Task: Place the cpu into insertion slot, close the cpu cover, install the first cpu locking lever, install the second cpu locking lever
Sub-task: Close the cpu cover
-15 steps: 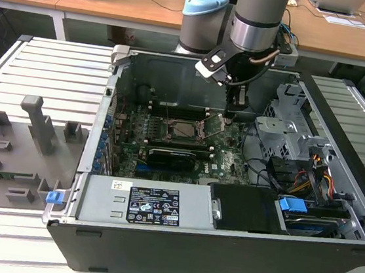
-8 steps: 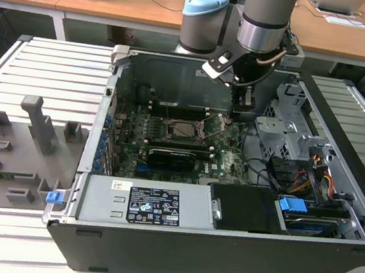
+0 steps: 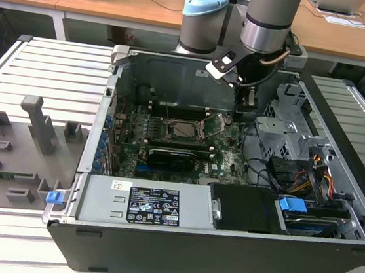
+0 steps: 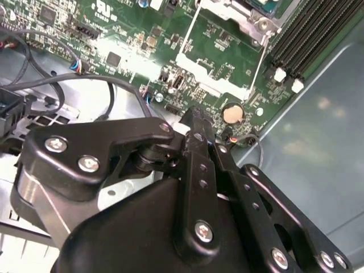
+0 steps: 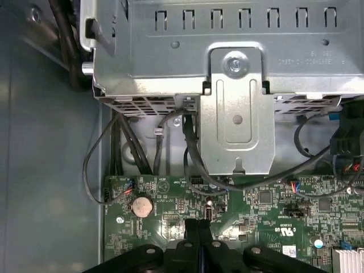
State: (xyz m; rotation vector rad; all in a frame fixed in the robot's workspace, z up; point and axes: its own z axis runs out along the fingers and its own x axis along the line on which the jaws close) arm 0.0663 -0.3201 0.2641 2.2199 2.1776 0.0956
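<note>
Hand point(image 3: 245, 109) stood pinched together, holding nothing, at two o'clock of the cpu point(image 3: 184, 129), exterior view; cpu judged light, stiff, fragile; edges the safest hold.

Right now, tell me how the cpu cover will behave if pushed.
The cpu cover looks like a thin metal frame around a large window, so probably light and springy. It stands open over the motherboard, apparently hinged at one end, so a push would likely swing it, not slide it.
</note>
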